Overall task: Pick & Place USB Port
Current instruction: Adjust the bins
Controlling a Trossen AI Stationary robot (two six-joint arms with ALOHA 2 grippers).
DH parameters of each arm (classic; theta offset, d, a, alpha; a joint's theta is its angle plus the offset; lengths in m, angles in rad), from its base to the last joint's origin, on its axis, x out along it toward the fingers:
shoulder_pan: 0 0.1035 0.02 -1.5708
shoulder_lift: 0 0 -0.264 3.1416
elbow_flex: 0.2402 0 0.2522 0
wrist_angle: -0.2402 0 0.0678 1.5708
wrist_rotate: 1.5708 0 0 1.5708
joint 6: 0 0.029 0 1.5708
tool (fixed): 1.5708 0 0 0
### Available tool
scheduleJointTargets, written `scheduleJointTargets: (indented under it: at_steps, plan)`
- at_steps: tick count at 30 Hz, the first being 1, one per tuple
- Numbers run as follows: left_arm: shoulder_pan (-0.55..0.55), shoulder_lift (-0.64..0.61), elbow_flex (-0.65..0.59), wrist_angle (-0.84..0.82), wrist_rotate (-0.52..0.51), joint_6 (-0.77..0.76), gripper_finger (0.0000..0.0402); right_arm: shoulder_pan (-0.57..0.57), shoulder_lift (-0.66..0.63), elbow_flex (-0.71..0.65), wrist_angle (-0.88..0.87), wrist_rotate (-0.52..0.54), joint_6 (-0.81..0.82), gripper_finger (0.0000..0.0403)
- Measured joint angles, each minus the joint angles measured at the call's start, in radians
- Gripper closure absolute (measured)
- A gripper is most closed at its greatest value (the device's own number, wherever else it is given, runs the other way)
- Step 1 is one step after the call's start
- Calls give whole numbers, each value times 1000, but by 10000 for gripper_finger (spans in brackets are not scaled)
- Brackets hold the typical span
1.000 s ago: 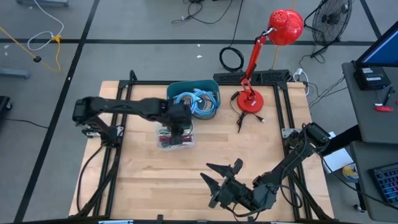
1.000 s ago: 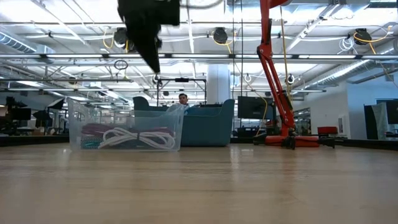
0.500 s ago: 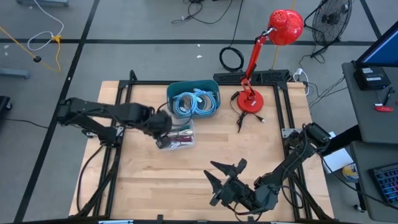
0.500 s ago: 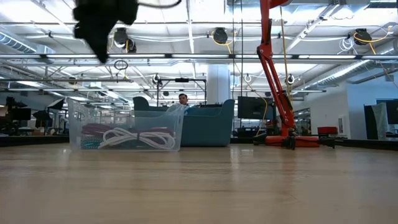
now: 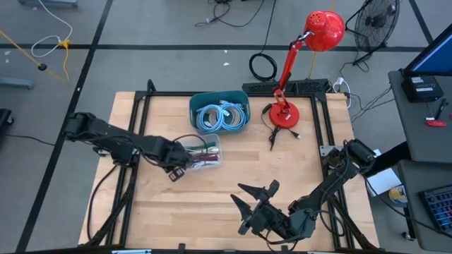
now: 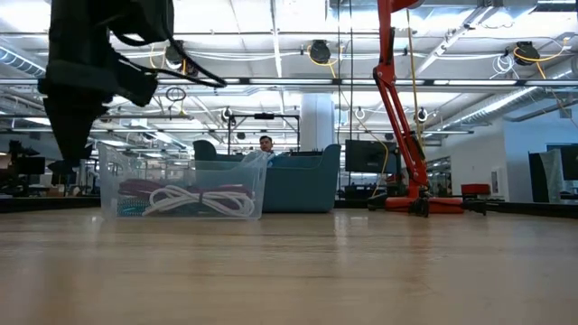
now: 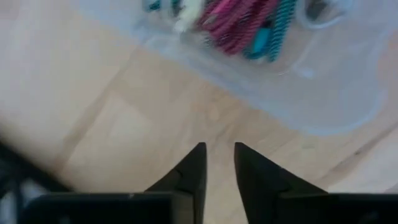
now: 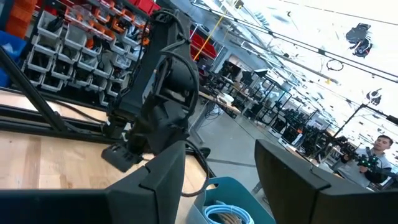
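Note:
A clear plastic bin point(image 5: 203, 155) with pink, teal and white cables stands mid-table; it also shows in the low view point(image 6: 181, 190) and the left wrist view point(image 7: 261, 37). My left gripper point(image 5: 173, 173) hovers over bare wood just off the bin's near-left corner. Its fingers point(image 7: 219, 158) are a narrow gap apart with nothing between them. It hangs above the table in the low view point(image 6: 74, 149). My right gripper point(image 5: 254, 195) waits open near the table's near edge, empty point(image 8: 221, 168). The pink and teal cables can be told apart in the left wrist view.
A teal bin point(image 5: 220, 113) of light-blue coiled cables sits behind the clear bin. A red desk lamp point(image 5: 284, 114) stands at the far right, with a black cord beside its base. Bare wood lies between the two arms. A person sits far back in the room point(image 6: 265, 144).
My left gripper has drawn back from above the clear bin toward the table's left and near edges, coming lower. It now hangs beside the bin's near-left corner. The bin and its cables have stayed where they were.

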Motion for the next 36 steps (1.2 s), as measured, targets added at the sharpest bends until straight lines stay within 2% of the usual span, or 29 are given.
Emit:
scheduleJointTargets:
  at_steps: [3,7,13,19,24,30,36]
  plan:
    - [-2,0,-19,69,5,27,353,0,0,0,0,0,0,218]
    - [15,0,-15,79,-17,47,395,0,0,0,0,0,0,218]
    - [66,-4,-14,118,-41,84,380,0,0,0,0,1,0,218]
    - [122,-4,-14,228,-29,149,398,0,0,0,0,3,0,218]
    - [175,-4,-13,251,-28,191,387,0,0,0,-3,3,0,218]
    - [243,-4,-13,298,-32,257,399,0,0,0,-3,3,0,218]
    - [295,-4,-13,363,-13,299,389,0,0,0,-3,3,1,218]
